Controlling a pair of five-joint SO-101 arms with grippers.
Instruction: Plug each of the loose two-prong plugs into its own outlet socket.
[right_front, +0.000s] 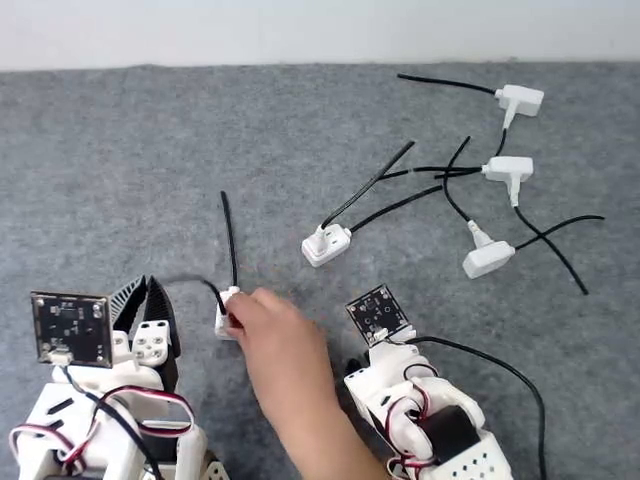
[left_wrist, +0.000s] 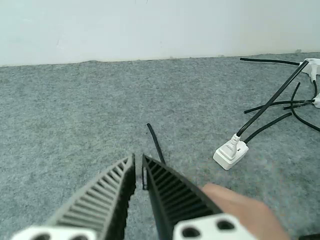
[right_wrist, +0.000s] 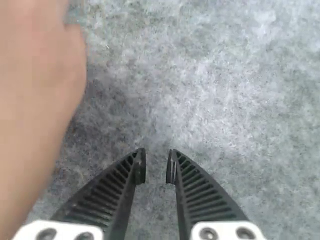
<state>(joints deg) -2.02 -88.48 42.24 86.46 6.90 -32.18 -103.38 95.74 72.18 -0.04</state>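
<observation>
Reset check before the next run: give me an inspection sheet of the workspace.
Surface: grey carpet.
Job's things: white piece by the left claw, touched by a person's hand; joined pair looks plugged together; far piece, middle piece, near piece also look plugged together.
Clutter: nothing seen.
Claws: left claw nearly closed, empty; right claw slightly open, empty.
Cables: black leads, several crossing.
Surroundings: white wall.
</observation>
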